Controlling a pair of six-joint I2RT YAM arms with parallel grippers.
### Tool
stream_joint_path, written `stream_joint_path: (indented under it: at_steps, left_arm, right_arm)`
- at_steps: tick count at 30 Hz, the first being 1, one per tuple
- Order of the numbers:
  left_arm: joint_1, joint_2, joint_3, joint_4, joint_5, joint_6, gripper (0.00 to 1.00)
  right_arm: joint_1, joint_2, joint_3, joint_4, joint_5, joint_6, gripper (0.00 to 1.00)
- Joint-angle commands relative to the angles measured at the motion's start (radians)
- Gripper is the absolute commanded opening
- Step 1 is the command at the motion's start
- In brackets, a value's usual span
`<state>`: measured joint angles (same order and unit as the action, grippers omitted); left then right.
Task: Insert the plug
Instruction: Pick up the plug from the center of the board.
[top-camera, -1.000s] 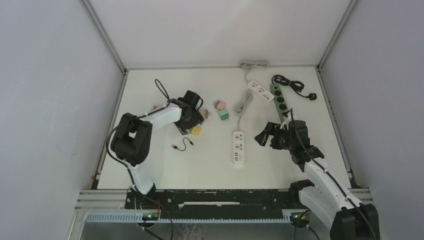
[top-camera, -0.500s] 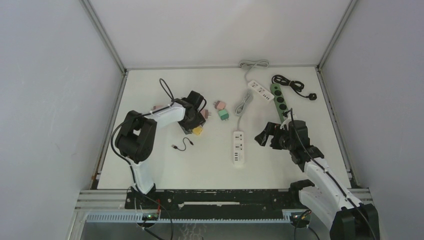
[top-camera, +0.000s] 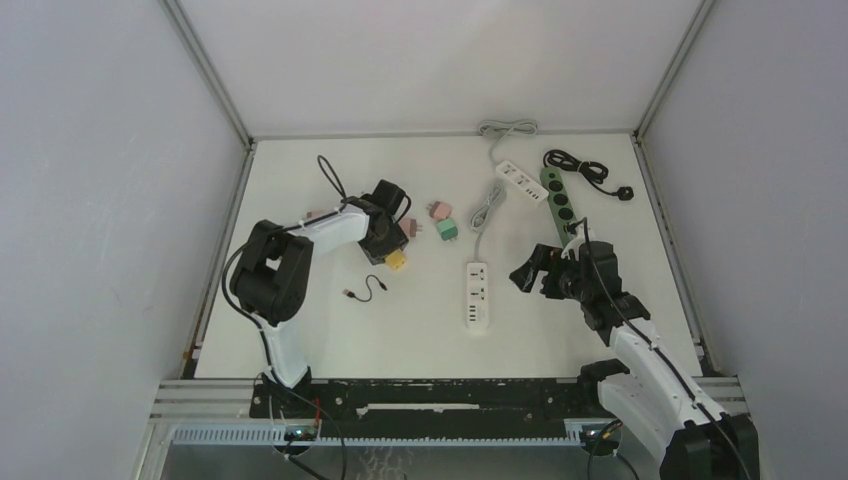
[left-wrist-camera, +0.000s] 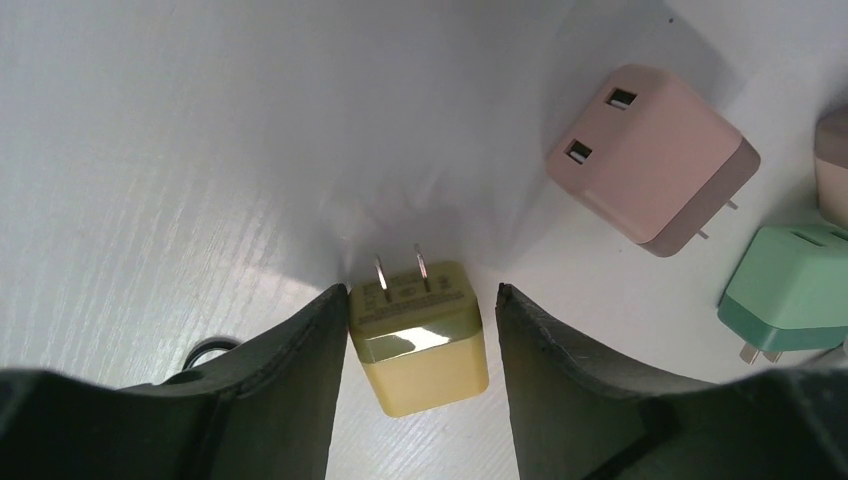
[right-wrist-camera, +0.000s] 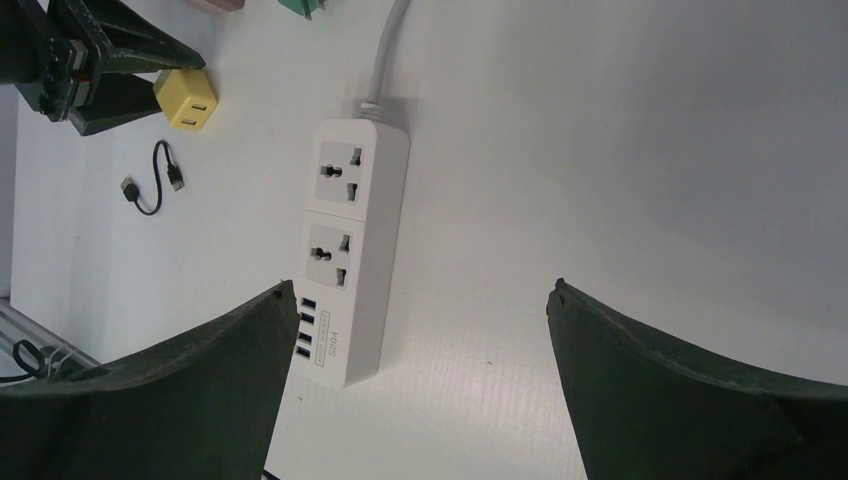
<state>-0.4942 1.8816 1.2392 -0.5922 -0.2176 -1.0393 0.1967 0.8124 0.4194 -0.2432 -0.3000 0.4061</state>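
Note:
A yellow two-prong plug (left-wrist-camera: 420, 335) lies on the white table, prongs pointing back toward the wrist; it also shows in the top view (top-camera: 398, 260). My left gripper (left-wrist-camera: 420, 290) is open and low around it, the left finger against its side and a small gap at the right finger; in the top view the left gripper (top-camera: 388, 248) is left of centre. A white power strip (top-camera: 477, 296) with two sockets lies at centre, also in the right wrist view (right-wrist-camera: 350, 240). My right gripper (right-wrist-camera: 422, 286) is wide open and empty, just right of the strip (top-camera: 525, 272).
A pink plug (left-wrist-camera: 650, 165) and a green plug (left-wrist-camera: 790, 290) lie right of the yellow one. A short black cable (top-camera: 365, 290) lies near it. A second white strip (top-camera: 522, 180), a green strip (top-camera: 557, 200) and a black cord (top-camera: 590, 170) lie at the back right.
My left arm has shifted a little to the right and the yellow plug has slid slightly right with it. The right arm has not moved.

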Motion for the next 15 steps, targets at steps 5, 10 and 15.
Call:
stream_joint_path:
  at_steps: [5,10,15]
  left_arm:
    - [0.003,0.029,-0.029,0.069,0.021,0.034,0.56]
    - [0.003,0.005,-0.069,0.109,0.047,0.044,0.46]
    - [0.003,-0.047,-0.122,0.160,0.096,0.035,0.38]
  right_arm:
    - [-0.005,-0.034,0.053,0.015,-0.020,0.001,1.00]
    - [0.000,-0.042,0.063,0.028,-0.024,0.037,1.00]
    - [0.054,-0.042,0.067,0.067,0.001,0.099,1.00]
